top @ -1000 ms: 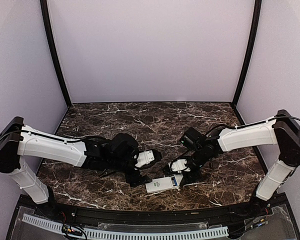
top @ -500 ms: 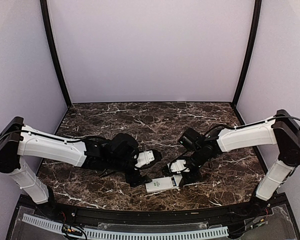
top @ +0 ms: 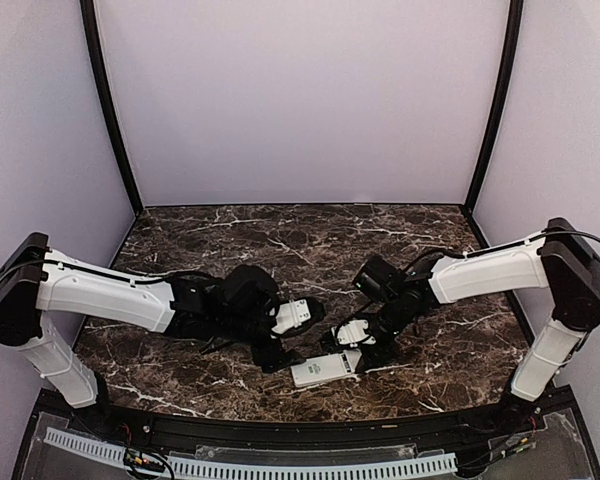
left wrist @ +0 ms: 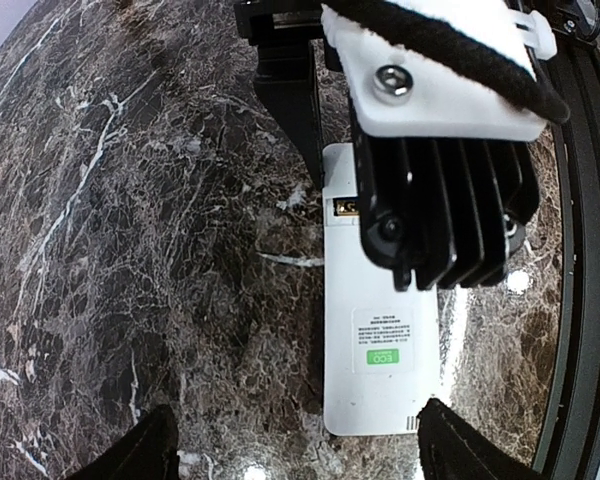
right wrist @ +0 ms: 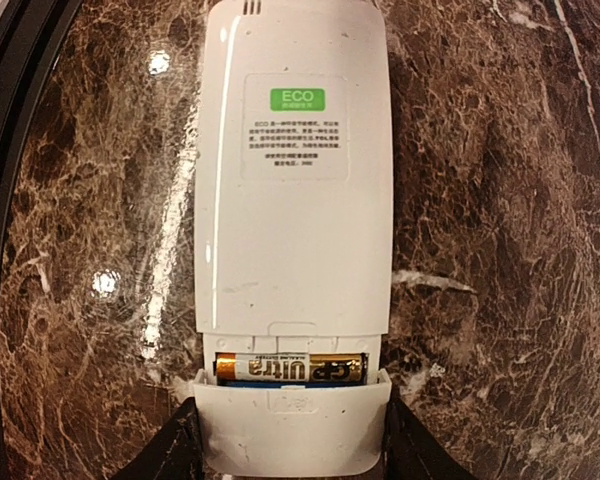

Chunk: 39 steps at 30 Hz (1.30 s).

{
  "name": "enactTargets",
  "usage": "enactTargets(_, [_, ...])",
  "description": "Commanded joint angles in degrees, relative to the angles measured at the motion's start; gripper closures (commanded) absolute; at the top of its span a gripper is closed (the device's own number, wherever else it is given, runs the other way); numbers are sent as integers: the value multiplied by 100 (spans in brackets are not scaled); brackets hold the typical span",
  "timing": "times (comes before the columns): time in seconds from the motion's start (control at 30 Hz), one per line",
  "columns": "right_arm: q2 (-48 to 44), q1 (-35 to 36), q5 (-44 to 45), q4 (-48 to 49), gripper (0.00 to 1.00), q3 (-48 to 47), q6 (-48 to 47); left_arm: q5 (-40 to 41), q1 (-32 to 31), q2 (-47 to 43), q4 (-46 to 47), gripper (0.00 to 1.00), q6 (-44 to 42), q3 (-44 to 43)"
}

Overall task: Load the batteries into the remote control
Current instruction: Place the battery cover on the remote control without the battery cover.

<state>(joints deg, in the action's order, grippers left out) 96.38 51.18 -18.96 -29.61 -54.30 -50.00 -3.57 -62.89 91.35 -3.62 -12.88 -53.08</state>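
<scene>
The white remote control (top: 320, 371) lies face down near the table's front edge, its back with a green ECO label showing (right wrist: 292, 200). One gold battery (right wrist: 290, 368) lies in the open compartment. My right gripper (right wrist: 292, 445) is shut on the white battery cover (right wrist: 292, 430), held against the compartment's end; it also shows in the top view (top: 358, 350). My left gripper (left wrist: 300, 455) is open wide and empty at the remote's other end (left wrist: 380, 360), its right fingertip (left wrist: 460, 450) close to the remote's corner. In the top view the left gripper (top: 286, 348) sits just left of the remote.
The black raised rail of the table's front edge (left wrist: 585, 330) runs close beside the remote. My right gripper's black finned body (left wrist: 440, 200) hangs over the remote's far end in the left wrist view. Dark marble tabletop (top: 300, 240) stretches behind both arms.
My right gripper has shifted slightly left along the remote with the cover. The left arm and the remote have stayed put.
</scene>
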Motion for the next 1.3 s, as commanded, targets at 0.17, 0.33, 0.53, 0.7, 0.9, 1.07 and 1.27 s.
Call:
enactTargets(0.17, [247,68,216,-22,45,-131,145,23,12,37,-208,19,-56,-131])
enactTargets(0.33, [248,74,208,-48,42,-174,178,27,6,50,-213,18,-56,-148])
enactTargets(0.53, [299,74,139,-97,35,-221,208,29,14,68,-234,18,-72,-158])
enactTargets(0.7, [265,77,114,-89,33,-246,244,24,12,79,-236,18,-74,-154])
enactTargets(0.9, [74,76,-19,-115,29,-323,333,1,12,100,-221,18,-69,-148])
enactTargets(1.07, [-425,-18,-240,-24,28,-398,524,30,10,78,-177,18,-73,-107])
enactTargets(1.27, [-1263,-484,-465,734,29,-384,2254,181,13,35,34,18,-40,78])
